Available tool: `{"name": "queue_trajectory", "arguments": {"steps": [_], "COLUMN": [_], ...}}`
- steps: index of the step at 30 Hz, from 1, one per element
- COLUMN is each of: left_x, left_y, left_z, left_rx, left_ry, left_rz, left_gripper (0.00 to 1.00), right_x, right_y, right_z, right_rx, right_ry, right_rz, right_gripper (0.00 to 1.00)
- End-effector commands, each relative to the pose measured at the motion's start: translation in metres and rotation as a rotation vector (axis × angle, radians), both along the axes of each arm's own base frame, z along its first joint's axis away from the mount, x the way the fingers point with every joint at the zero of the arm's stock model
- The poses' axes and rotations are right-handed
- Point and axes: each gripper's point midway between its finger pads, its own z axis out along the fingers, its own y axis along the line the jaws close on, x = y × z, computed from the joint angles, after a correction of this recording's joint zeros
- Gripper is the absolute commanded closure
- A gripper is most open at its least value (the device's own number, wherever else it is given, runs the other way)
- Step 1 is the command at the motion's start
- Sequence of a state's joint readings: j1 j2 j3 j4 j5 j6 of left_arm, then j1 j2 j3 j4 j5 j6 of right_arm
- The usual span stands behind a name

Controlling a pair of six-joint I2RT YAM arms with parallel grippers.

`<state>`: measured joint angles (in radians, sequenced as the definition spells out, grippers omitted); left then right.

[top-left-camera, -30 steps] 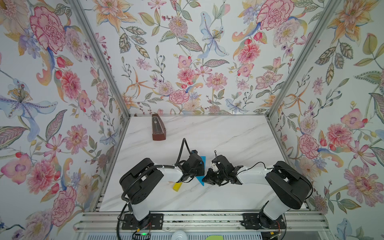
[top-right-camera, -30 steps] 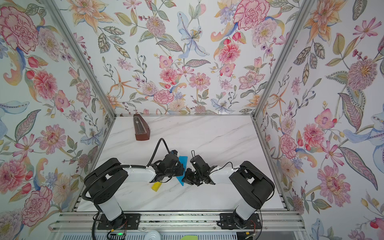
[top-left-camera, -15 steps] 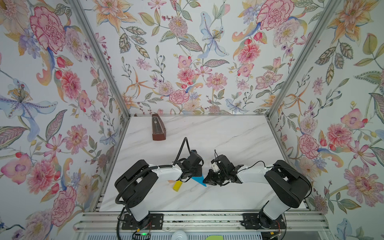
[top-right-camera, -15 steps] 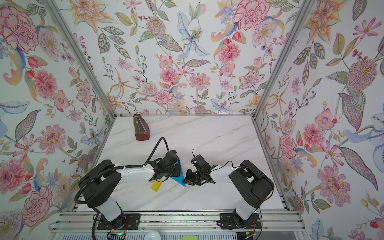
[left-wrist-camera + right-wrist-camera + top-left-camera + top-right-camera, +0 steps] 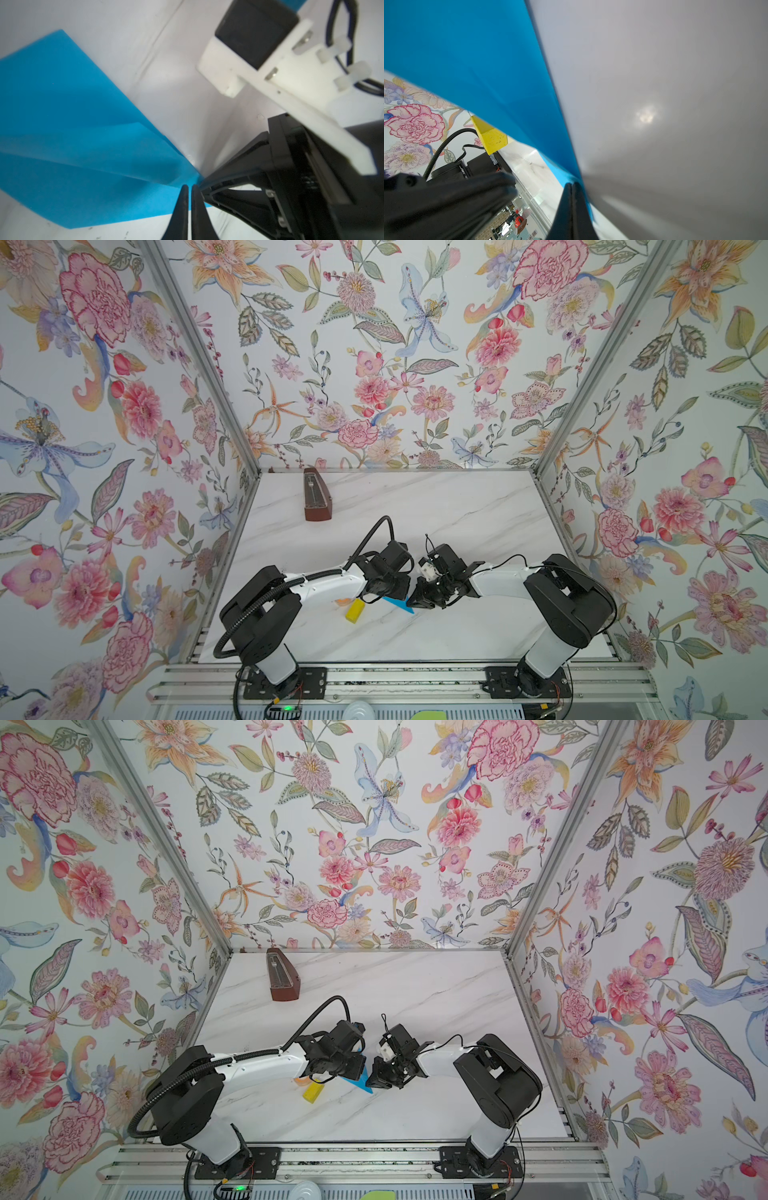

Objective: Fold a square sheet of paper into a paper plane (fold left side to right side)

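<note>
The blue sheet of paper lies creased on the marble table between my two grippers, in both top views. Only its pointed end shows there. In the left wrist view the paper spreads out in layered folds to a point. My left gripper is shut, its tips over the paper near that point. My right gripper is shut too, with its tips at the paper's pointed end. Whether either one pinches the paper I cannot tell. No finished paper plane shows.
A small yellow block lies just left of the paper, close under the left arm. A brown wooden metronome stands at the back left. Flowered walls close in the table on three sides.
A blue flap that stood up beside the left gripper a second ago no longer shows. The left gripper has come down over the paper. The right gripper has barely moved.
</note>
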<state>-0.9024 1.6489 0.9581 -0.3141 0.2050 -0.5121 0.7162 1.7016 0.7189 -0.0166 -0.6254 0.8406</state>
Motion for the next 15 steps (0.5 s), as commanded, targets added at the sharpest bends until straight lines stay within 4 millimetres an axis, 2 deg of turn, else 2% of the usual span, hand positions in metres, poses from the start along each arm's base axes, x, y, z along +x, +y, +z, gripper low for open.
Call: {"name": "queue_trajectory", "arguments": {"steps": [1, 7, 15], "left_x": [-0.01, -0.011, -0.01], "left_y": [-0.005, -0.008, 0.008], "left_z": [-0.009, -0.022, -0.044], "left_rx": [0.018, 0.036, 0.124], "left_ry": [0.049, 0.078, 0.083], "left_rz": [-0.048, -0.056, -0.036], "left_gripper": [0.92, 0.96, 0.98], "right_x": [-0.023, -0.023, -0.024], "right_y": [-0.031, -0.033, -0.035], "right_z": [-0.036, -0.037, -0.038], "right_rx": [-0.171, -0.177, -0.183], "right_ry": [0.098, 0.096, 0.101], "right_rz": [-0.007, -0.01, -0.016], "right_gripper": [1.0, 1.0, 1.0]}}
